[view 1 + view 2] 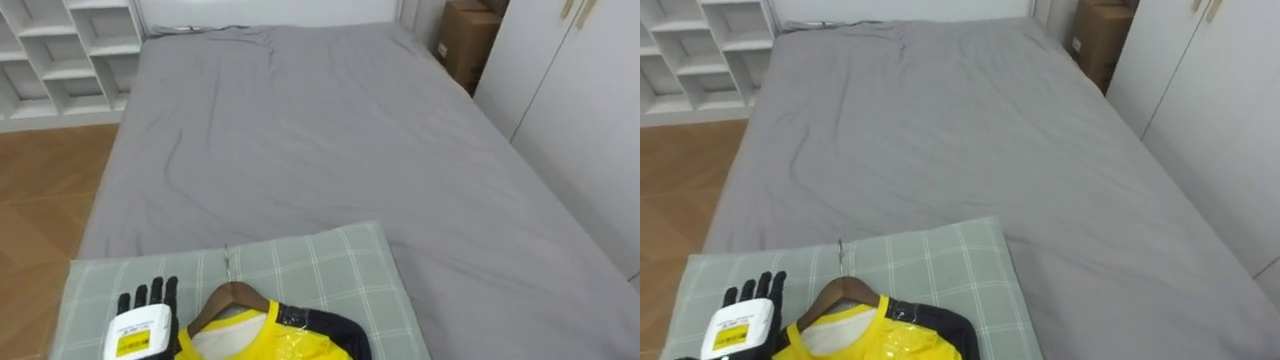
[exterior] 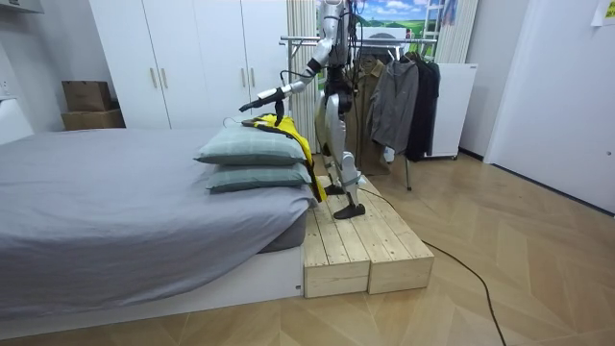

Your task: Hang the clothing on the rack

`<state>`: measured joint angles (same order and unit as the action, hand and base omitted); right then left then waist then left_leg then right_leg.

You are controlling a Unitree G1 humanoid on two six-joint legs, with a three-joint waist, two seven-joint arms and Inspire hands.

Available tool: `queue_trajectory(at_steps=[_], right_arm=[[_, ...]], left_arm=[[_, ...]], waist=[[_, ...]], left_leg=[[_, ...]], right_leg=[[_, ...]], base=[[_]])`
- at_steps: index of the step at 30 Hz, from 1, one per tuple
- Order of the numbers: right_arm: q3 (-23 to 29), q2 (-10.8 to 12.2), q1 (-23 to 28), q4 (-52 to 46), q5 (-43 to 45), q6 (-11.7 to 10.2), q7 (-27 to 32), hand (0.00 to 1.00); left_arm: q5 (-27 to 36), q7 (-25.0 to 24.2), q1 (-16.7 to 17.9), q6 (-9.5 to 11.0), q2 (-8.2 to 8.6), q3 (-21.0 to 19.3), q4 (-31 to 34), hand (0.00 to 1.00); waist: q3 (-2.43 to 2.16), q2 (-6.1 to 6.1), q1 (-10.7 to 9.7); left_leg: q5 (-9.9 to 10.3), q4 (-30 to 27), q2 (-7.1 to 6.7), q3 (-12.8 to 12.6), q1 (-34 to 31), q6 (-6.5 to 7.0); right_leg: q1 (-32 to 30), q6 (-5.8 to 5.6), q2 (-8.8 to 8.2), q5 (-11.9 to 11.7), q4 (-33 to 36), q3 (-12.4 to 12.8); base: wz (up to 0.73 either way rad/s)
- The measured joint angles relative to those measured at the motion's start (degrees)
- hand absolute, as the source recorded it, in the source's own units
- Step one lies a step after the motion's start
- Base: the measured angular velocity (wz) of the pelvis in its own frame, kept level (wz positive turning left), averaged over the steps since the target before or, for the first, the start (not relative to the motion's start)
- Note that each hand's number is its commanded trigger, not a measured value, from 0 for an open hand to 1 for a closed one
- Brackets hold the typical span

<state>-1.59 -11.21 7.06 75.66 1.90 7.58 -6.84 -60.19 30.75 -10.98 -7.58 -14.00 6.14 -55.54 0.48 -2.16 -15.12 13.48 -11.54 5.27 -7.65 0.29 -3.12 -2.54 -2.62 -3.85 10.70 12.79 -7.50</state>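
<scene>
Left eye view, closest to me: my left hand [image 1: 148, 305] is at the bottom edge, in the air above the checked green pillow [image 1: 330, 270], fingers straight and spread, holding nothing. Just beside it, to its right, I see the wooden hanger [image 1: 228, 297] with its metal hook pointing up the bed. The yellow shirt [image 1: 265, 342] with dark sleeves is already on the hanger and lies flat on the pillow. The fingertips are close to the hanger's left shoulder, but I cannot tell whether they touch it.

Past the pillow the grey bed [image 1: 320, 140] stretches away, its sheet lightly creased. At its far left stands white shelving [image 1: 70, 60]; at the far right are a cardboard box [image 1: 465, 40] and white wardrobe doors [image 1: 570, 90].

In the room view I stand on a wooden platform [image 2: 360, 240] at the end of the bed, left arm out over two stacked pillows, with a clothes rack [image 2: 404, 96] of dark garments behind me.
</scene>
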Motion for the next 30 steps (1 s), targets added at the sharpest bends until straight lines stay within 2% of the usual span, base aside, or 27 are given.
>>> queue_trajectory(at_steps=[4,9,11,13,16,21,24,27,30], right_arm=[[-1.5,-0.3,0.0,0.3,-1.6,0.0,0.8,0.00],[-1.6,-0.3,0.4,0.4,-1.8,-0.1,0.9,0.00],[-1.7,-0.3,0.4,0.4,-2.4,-0.1,1.1,0.00],[-1.8,-0.3,0.5,0.8,-4.5,-0.5,1.2,0.00],[-2.2,-0.3,0.4,0.8,-4.8,-0.6,1.2,0.00],[-3.8,-0.3,0.3,0.8,-6.1,-0.5,0.6,0.00],[-4.1,-0.3,0.2,0.7,-6.1,-0.5,0.4,0.00],[-5.2,-0.3,-0.4,0.7,-6.2,-0.5,0.5,0.00],[-6.6,-0.3,-1.5,0.7,-6.3,-0.6,0.4,0.00]], left_arm=[[1.0,0.0,-3.9,0.2,-0.75,-1.3,-4.1,0.00],[2.1,0.1,-6.1,0.7,-1.53,-1.5,-5.4,0.00],[2.3,0.1,-6.5,0.9,-2.15,-1.5,-5.6,0.00],[3.3,0.3,-8.6,1.7,-2.81,-1.6,-7.4,0.00],[3.4,0.6,-10.4,1.8,-3.42,-1.7,-8.8,0.00],[6.7,2.5,-12.5,1.7,-4.12,-1.5,-12.1,0.00],[7.4,2.5,-12.5,1.6,-4.36,-1.3,-13.7,0.00],[9.4,2.4,-12.5,1.6,-4.48,0.6,-14.3,0.00],[9.6,2.3,-12.5,1.6,-4.47,1.9,-14.3,0.00]], waist=[[-0.14,-0.84,0.3],[-0.17,-1.03,0.0],[0.04,-1.43,0.2],[0.31,-2.15,0.5],[0.41,-2.82,1.2],[0.41,-3.41,0.9],[0.56,-3.82,0.0],[0.55,-3.86,-0.1],[0.75,-3.55,-0.2]], left_leg=[[0.0,-1.2,0.08,-0.4,-2.3,0.00],[0.0,-3.1,0.41,-0.4,-5.6,0.00],[0.0,-3.7,0.58,-0.6,-6.4,0.00],[0.0,-4.3,0.97,-1.0,-7.8,0.00],[0.0,-5.8,1.47,-1.5,-10.1,0.00],[-0.3,-6.6,1.58,-1.6,-12.7,0.11],[-0.3,-7.1,1.71,-1.5,-14.2,0.11],[-0.3,-7.6,1.78,-1.5,-15.6,0.16],[-0.3,-8.2,1.89,-1.5,-15.7,0.15]], right_leg=[[-2.7,0.21,0.20,-0.2,0.5,1.3],[-5.6,0.56,0.30,-0.8,1.3,1.5],[-6.6,0.71,0.42,-0.9,2.0,1.8],[-8.0,0.97,0.70,-1.5,2.1,1.9],[-10.0,1.28,1.11,-2.6,2.1,2.4],[-12.3,1.39,1.23,-3.5,2.1,2.6],[-13.3,1.40,1.29,-3.7,2.0,2.5],[-14.2,1.40,1.34,-3.9,2.0,2.6],[-14.2,1.41,1.35,-3.9,2.1,2.5]], base=[[-0.11],[-0.04],[-0.08],[-0.10],[-0.15],[-0.02],[0.00],[0.00],[0.00]])
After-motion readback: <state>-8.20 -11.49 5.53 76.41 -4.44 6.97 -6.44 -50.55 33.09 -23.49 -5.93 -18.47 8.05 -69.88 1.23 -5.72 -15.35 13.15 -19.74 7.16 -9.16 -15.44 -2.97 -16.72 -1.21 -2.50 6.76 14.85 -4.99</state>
